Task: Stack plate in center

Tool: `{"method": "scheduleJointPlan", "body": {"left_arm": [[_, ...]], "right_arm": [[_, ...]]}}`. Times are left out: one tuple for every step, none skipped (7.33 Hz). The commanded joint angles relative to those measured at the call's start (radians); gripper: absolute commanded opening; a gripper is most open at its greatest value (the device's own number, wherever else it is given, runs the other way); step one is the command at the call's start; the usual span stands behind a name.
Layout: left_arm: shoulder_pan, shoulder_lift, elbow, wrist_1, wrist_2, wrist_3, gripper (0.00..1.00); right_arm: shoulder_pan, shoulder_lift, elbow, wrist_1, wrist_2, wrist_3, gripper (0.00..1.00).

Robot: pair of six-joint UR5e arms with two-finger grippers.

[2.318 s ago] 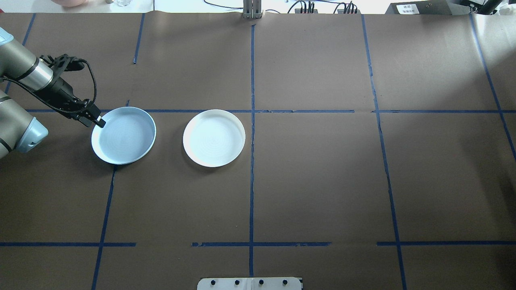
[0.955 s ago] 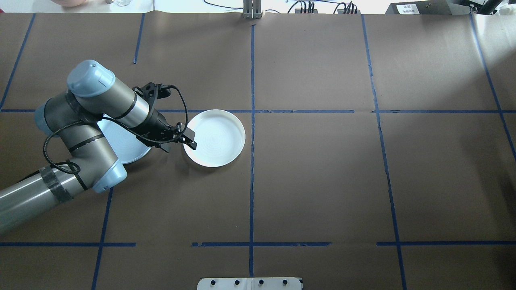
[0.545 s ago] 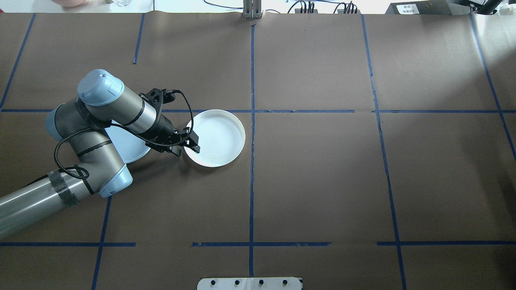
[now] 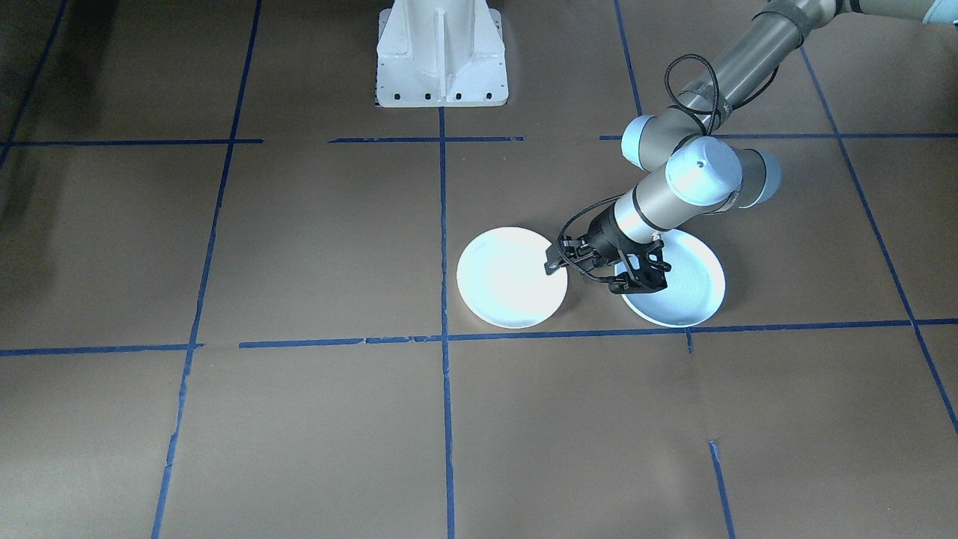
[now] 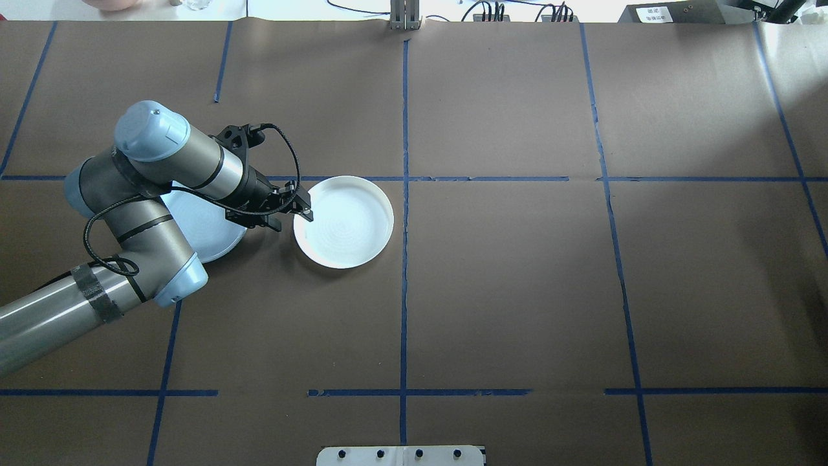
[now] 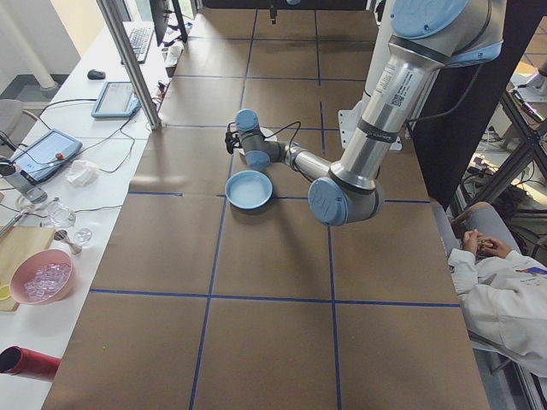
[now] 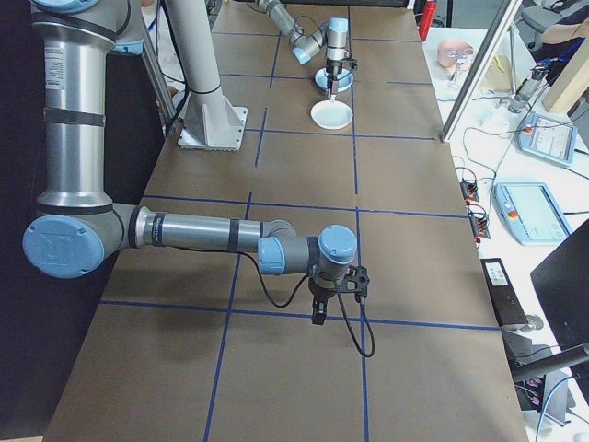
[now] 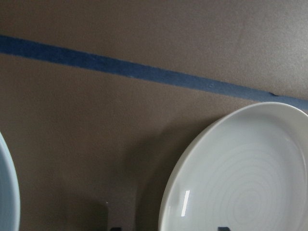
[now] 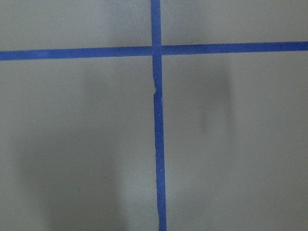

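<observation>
A white plate [image 5: 343,222] lies just left of the table's centre line, and a pale blue plate [image 5: 208,234] lies further left, partly hidden under my left arm. My left gripper [image 5: 304,210] is low at the white plate's left rim. It is open, with the rim between its two fingertips [image 8: 221,228] in the left wrist view. From the front, the left gripper [image 4: 554,263] sits between the white plate [image 4: 513,278] and the blue plate [image 4: 688,288]. My right gripper [image 7: 317,313] hangs over bare table far from both plates; I cannot tell its state.
Blue tape lines [image 5: 404,194] divide the brown table into squares. The robot's white base mount [image 4: 441,52] stands at the near edge. A side bench with tablets and a pink bowl [image 6: 38,278] runs along the far edge; a seated person [image 6: 504,282] is beside the robot.
My left arm swung from the blue plate's left rim across to the white plate's left rim, then shifted slightly along that rim. Both plates have stayed where they were.
</observation>
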State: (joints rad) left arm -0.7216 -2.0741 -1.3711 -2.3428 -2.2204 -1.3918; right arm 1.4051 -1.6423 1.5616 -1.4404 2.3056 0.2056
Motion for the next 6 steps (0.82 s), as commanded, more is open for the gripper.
{"method": "scheduleJointPlan", "body": {"left_arm": [[0.004,-0.006,0.016,-0.001,0.012,0.000,0.73],[0.005,-0.006,0.017,-0.001,0.012,0.002,0.64],[0.010,-0.006,0.018,-0.001,0.012,0.002,0.48],[0.013,-0.011,0.023,-0.001,0.018,0.002,0.38],[0.013,-0.014,0.024,-0.001,0.018,0.002,0.27],[0.013,-0.017,0.023,-0.001,0.018,0.002,0.11]], "right_arm": [[0.000,0.001,0.000,0.000,0.000,0.000,1.00],[0.000,0.001,0.000,0.000,0.000,0.000,1.00],[0.000,-0.001,0.000,0.000,0.000,0.000,1.00],[0.000,0.001,0.000,0.000,0.000,0.000,1.00],[0.000,-0.001,0.000,0.000,0.000,0.000,1.00],[0.000,-0.001,0.000,0.000,0.000,0.000,1.00]]}}
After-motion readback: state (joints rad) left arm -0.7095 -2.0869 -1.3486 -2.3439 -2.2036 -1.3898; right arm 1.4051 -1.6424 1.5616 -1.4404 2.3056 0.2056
